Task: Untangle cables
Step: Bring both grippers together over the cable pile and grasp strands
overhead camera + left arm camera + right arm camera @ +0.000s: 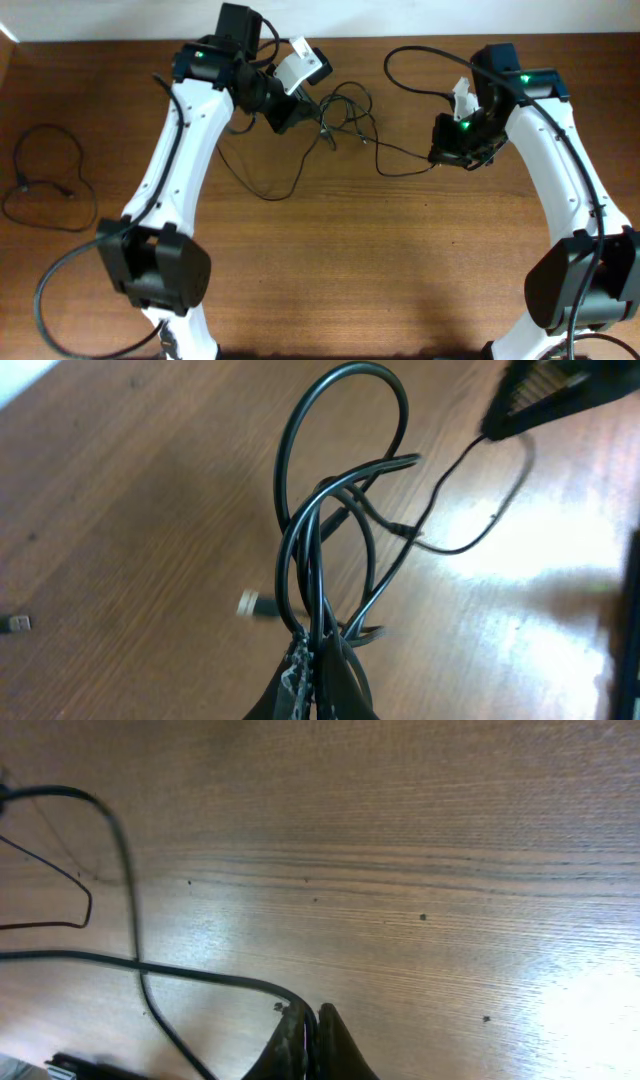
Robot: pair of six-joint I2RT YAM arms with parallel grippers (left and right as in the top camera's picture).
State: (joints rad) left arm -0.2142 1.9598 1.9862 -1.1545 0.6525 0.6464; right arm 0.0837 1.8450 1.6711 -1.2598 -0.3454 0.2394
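Observation:
The cables (345,120) form a loose knot of thin black loops at the back middle of the table, between my two grippers. My left gripper (300,108) is shut on a bundle of several strands at the knot's left side; the left wrist view shows the loops (330,510) rising from its fingers (322,660), with a small plug (255,603) beside them. My right gripper (437,152) is shut on one strand at the right end. In the right wrist view that cable (180,972) runs left from the fingers (310,1020).
A separate thin black cord (45,180) lies in a loop at the table's left edge. A long strand (265,190) hangs down from the knot toward the table's middle. The arm's own thicker cable (415,60) arcs at the back.

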